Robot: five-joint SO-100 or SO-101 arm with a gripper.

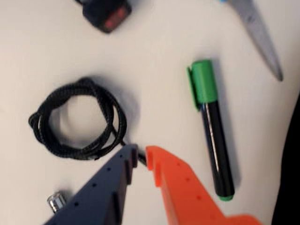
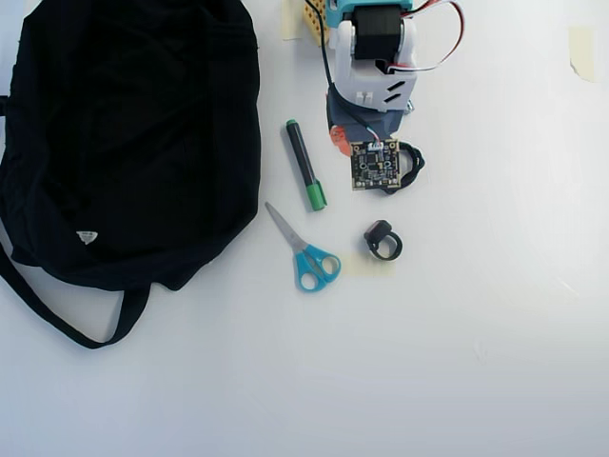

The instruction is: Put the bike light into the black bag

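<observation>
While the arm (image 2: 373,57) reaches down from the top of the overhead view, its fingers (image 1: 142,157) hang low over the white surface (image 2: 495,314), just beside the coiled black cable (image 1: 77,119). Seen from the wrist view, the dark blue finger (image 1: 101,192) and the orange finger (image 1: 180,187) stand nearly pressed together, with only a thin gap between the tips, and a short end of the cable lies on the surface below them; they do not pinch it. The bike light (image 2: 383,240) lies free on the surface, apart from the fingers, and in the wrist view it shows only partly at the top edge with a red face (image 1: 108,15). A green-capped marker (image 2: 304,166) lies between the arm and the black bag (image 2: 124,143), and the scissors (image 2: 306,255) with blue handles lie below the marker. The bag fills the left side of the overhead view, its strap (image 2: 71,324) lying curved on the surface. A small silver piece (image 1: 56,201) shows beside the blue finger.
</observation>
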